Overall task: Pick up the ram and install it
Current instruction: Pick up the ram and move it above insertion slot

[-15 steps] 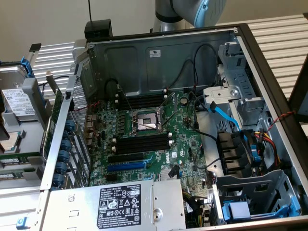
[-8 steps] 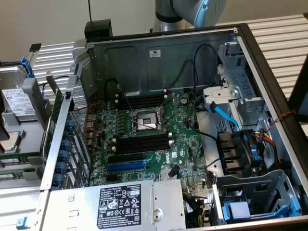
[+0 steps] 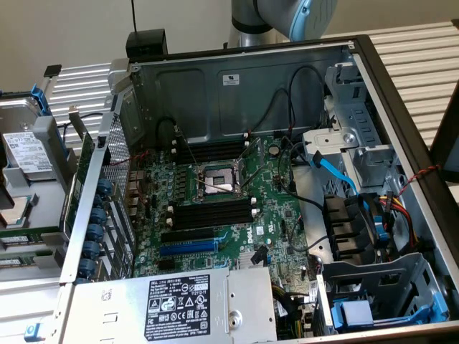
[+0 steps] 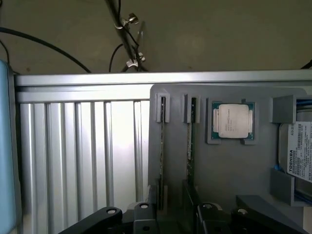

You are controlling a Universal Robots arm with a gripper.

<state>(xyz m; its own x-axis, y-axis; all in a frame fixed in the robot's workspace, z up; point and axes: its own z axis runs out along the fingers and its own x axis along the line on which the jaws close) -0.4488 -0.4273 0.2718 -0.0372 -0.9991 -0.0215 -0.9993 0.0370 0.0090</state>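
Seen from straight above in the wrist view: a grey holder (image 4: pixel 229 170) resting on a ribbed metal table (image 4: pixel 87 161). In one narrow slot of the holder, standing on its long edge, the ram (image 4: pixel 191 146). Just beside it, parallel and in a slot of its own, a second green stick (image 4: pixel 162 146). Next to these, in a square pocket, a processor (image 4: pixel 233 120), and further along a hard drive (image 4: pixel 298 153) with a white label. Over the near ends of the two sticks, about midway between them, the gripper (image 4: pixel 175 202), black fingers (image 4: pixel 190 204) only partly open and holding nothing. Cannot tell about contact between a finger and either stick.

In the exterior view, at the middle left of the frame, the same holder (image 3: pixel 44 140) with the hard drive (image 3: pixel 25 154), outside the open computer case (image 3: pixel 401 122). At the top of the frame, behind the back wall of the case, part of the arm (image 3: pixel 287 18), grey with a light blue cap. In the centre of the case a green motherboard (image 3: pixel 287 208) with a processor socket (image 3: pixel 219 179). Directly above and below the socket in the frame, black memory slots (image 3: pixel 211 215) with white end clips. Under the lower slots a blue expansion slot (image 3: pixel 188 247). Along the bottom of the frame a silver power supply (image 3: pixel 179 304). Ram not yet in any memory slot.
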